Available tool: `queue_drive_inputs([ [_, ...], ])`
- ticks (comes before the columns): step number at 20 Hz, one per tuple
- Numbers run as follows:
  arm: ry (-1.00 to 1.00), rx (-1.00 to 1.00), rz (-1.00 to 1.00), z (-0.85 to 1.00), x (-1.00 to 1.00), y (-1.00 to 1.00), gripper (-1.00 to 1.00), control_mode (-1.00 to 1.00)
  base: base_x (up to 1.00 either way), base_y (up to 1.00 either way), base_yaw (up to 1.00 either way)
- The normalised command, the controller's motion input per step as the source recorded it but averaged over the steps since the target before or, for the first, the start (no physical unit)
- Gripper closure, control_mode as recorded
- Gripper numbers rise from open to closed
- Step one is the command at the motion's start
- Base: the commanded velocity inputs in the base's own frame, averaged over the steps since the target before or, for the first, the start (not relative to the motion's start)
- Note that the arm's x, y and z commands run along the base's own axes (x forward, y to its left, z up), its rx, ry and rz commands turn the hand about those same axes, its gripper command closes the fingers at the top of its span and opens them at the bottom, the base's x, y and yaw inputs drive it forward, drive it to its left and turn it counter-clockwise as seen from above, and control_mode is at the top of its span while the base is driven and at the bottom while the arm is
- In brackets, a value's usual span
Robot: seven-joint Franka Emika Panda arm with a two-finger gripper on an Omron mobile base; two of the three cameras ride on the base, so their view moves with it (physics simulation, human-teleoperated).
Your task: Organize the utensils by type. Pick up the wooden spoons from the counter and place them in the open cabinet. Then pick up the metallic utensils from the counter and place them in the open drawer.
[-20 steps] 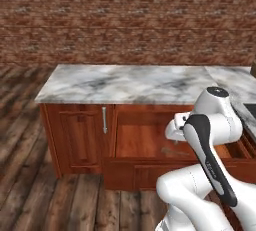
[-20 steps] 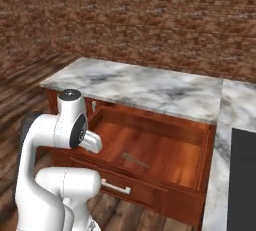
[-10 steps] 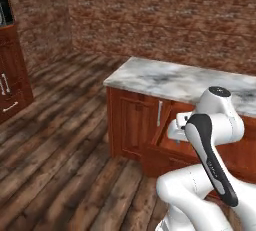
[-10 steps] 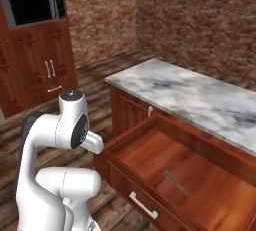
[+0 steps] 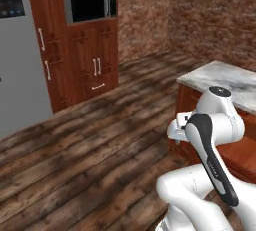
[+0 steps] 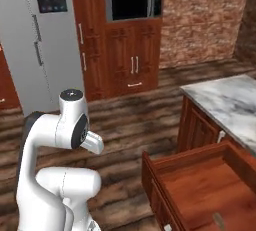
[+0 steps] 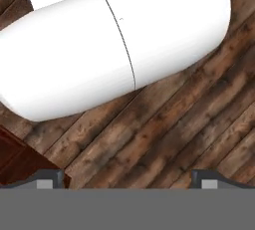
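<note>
My gripper (image 7: 128, 180) hangs over the plank floor, open, its two fingertips (image 7: 50, 178) far apart with nothing between them. The arm stays folded close over the base. The marble counter (image 6: 230, 100) lies at the right, and its corner (image 5: 225, 77) shows in the left base view too. Below it the open drawer (image 6: 200, 185) is pulled out, and a small dark grey metal spoon (image 6: 218, 220) lies on its floor at the picture's bottom edge. The wooden spoons and the open cabinet are out of view.
A grey fridge (image 6: 45, 35) stands at the back left. Beside it are tall reddish-brown cabinets with a built-in microwave (image 6: 132, 2). A brick wall (image 5: 210, 20) runs behind the counter. Open wooden floor (image 5: 90, 145) stretches between the base and the cabinets.
The whole picture has swung: the base has turned left, so the counter and drawer slid to the right edge and the fridge wall came into view. Arm and gripper hold the same pose.
</note>
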Motion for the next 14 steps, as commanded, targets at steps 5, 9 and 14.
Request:
queue_drive_inputs([
  [5, 0.00, 0.00, 0.00, 0.00, 0.00, 0.00, -1.00, 1.00, 0.00, 0.53, 0.70],
  [9, 0.00, 0.00, 0.00, 0.00, 0.00, 0.00, -1.00, 1.00, 0.01, 0.72, 0.57],
  [14, 0.00, 0.00, 0.00, 0.00, 0.00, 0.00, -1.00, 1.00, 0.26, 0.84, 0.39],
])
